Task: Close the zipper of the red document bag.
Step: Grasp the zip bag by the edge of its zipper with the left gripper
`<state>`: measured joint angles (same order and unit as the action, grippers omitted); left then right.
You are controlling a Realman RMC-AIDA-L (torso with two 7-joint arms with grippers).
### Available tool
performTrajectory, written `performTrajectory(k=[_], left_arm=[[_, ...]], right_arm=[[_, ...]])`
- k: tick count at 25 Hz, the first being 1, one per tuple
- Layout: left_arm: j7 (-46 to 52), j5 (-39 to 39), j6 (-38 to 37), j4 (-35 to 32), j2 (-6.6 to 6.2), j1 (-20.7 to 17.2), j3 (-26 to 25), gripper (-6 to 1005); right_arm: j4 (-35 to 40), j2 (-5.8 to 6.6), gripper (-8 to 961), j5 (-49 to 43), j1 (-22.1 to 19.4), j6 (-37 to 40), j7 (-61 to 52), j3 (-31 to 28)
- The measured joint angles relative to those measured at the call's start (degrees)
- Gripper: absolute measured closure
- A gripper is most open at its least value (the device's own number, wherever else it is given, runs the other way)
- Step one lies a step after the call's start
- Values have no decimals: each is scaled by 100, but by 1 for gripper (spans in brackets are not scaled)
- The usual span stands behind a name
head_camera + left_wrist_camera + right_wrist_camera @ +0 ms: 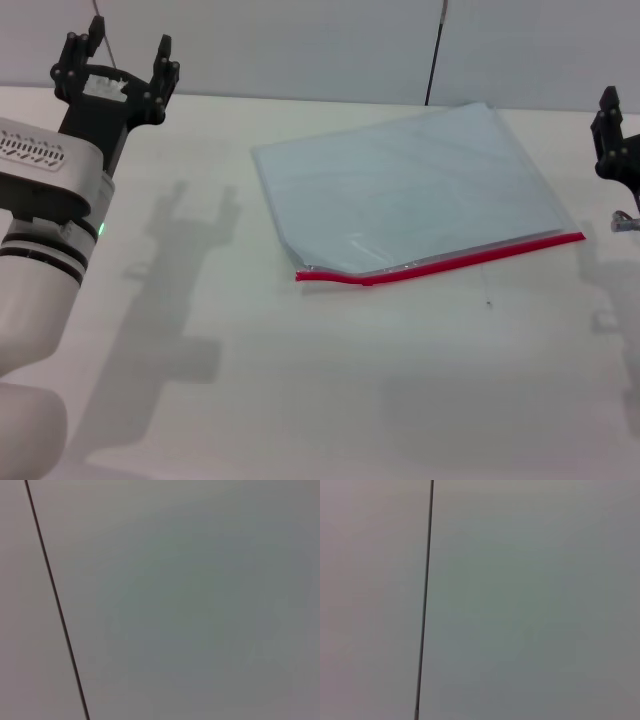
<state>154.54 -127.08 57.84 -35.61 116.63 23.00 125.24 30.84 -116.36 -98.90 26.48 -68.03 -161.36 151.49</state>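
Nearest to you on the white table there is only bare surface and the shadows of the two arms. Beyond that comes the zipper, the bright red strip along the near long edge of the red document bag. You can see that this strip runs left to right across the head view and slants, its right end lying farther from you than its left end. Near the left end the red line kinks slightly, and the pale plastic just behind it looks lifted or folded there.

The bag itself lies flat a little right of the table's middle, a translucent blue-white pouch with its body stretching away from the zipper toward the back wall. Its long axis follows the zipper's slant, so the whole pouch sits skewed to the table edge.

Your left gripper hangs raised at the far left, well apart from the bag, fingers spread wide and holding nothing. Your right gripper is at the far right edge, near the bag's right corner but not touching it; its claw is partly open.

Both wrist views show only a plain grey wall crossed by a thin dark line.
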Motion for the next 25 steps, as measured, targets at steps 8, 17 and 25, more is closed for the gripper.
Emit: performTrajectory(k=[8,17,25], left_arm=[[-3,140,0,2,4,5,49,279],[-4,290,-70,-45,12,2,60,279],[-252,252,-2135,-1317,-219,-61,-33,279]], right_arm=[[29,0,426,11,-14,0,0,7],[32,0,426,127,-16,9,0,6],[33,5,426,222,-39,113,0,13]])
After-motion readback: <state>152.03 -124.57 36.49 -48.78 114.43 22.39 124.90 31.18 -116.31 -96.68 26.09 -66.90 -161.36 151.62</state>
